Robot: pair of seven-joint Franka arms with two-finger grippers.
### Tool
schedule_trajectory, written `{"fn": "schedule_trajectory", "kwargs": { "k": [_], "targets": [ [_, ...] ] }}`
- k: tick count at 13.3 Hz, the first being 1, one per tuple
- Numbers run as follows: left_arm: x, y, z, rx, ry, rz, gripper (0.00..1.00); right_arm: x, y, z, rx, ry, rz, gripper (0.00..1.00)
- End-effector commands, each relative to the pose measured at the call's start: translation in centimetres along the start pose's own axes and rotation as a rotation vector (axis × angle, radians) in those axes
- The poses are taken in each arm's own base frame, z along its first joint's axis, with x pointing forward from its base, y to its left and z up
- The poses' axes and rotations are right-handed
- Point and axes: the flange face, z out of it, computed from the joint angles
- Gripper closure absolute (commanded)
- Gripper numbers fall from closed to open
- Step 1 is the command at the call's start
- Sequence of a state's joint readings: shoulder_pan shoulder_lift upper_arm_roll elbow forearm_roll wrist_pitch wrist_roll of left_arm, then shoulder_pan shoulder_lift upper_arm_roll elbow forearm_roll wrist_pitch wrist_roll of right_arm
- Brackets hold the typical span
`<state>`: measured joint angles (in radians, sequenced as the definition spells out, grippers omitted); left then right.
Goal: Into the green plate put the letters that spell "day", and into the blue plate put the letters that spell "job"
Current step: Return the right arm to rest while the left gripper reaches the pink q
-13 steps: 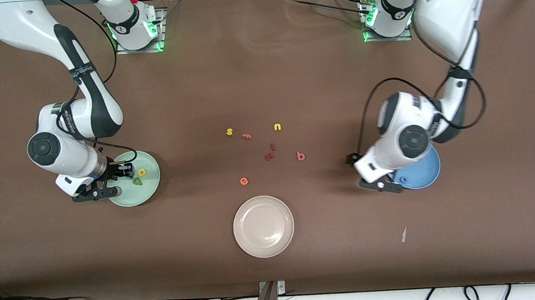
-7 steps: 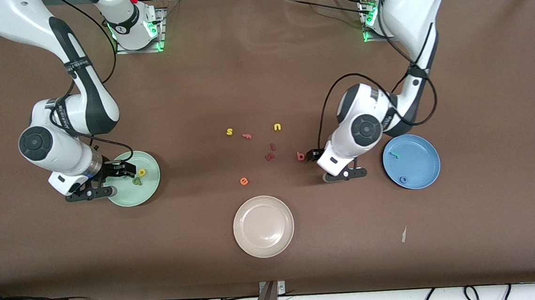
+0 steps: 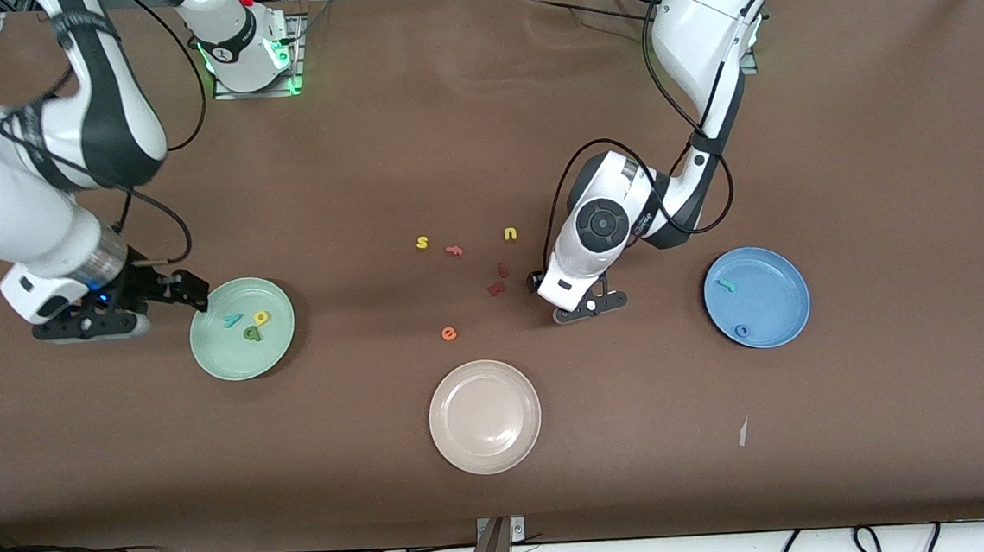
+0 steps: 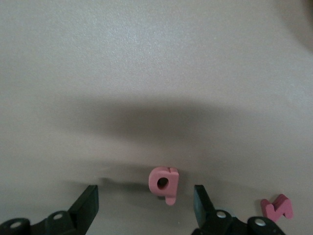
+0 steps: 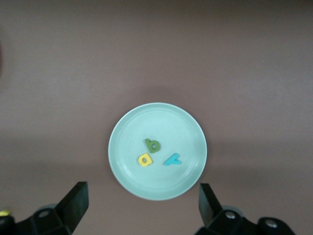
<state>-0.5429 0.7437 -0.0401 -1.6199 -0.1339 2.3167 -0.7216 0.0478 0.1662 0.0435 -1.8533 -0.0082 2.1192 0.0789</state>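
The green plate (image 3: 219,357) holds the teal "y" (image 3: 233,320), the yellow letter (image 3: 262,316) and the dark green letter (image 3: 251,333); the right wrist view also shows that plate (image 5: 128,171) and all three. My right gripper (image 3: 186,290) hangs open and empty above the plate's rim, toward the right arm's end of the table. The blue plate (image 3: 775,299) holds the teal hook (image 3: 726,285) and the blue "o" (image 3: 743,329). My left gripper (image 4: 145,196) is low over the table, open, with the salmon-pink letter (image 4: 164,183) lying untouched between its fingers; the hand hides it in the front view.
Loose letters lie mid-table: a yellow "s" (image 3: 422,243), a pink "f" (image 3: 454,249), a yellow "u" (image 3: 510,234), two dark red ones (image 3: 495,289) and an orange "e" (image 3: 449,333). A beige plate (image 3: 487,458) sits nearer the front camera.
The left arm swung from the blue plate to the salmon-pink letter. The right gripper opened, rose and drew back from the green plate, leaving the teal "y" in it.
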Motion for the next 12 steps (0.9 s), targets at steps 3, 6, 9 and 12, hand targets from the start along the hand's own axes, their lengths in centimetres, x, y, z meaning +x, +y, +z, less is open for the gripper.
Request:
{"fn": "schedule_trajectory", "kwargs": {
  "k": [3, 6, 9, 12],
  "targets": [
    [-0.3, 0.9, 1.0, 0.022, 0.015, 0.003, 0.28, -3.8, -0.3, -11.1, 0.023, -0.011, 0.016, 0.00],
    [-1.2, 1.5, 1.8, 0.032, 0.010, -0.010, 0.28, -3.6, -0.4, -15.5, 0.032, -0.035, 0.010, 0.00],
    [-1.3, 1.5, 2.2, 0.063, 0.035, -0.003, 0.37, -3.0, 0.6, -15.8, 0.033, -0.024, 0.019, 0.00],
    [-1.1, 1.6, 2.9, 0.053, 0.064, -0.001, 0.55, -3.0, -0.5, -15.4, 0.022, -0.047, 0.006, 0.00]
  ]
}}
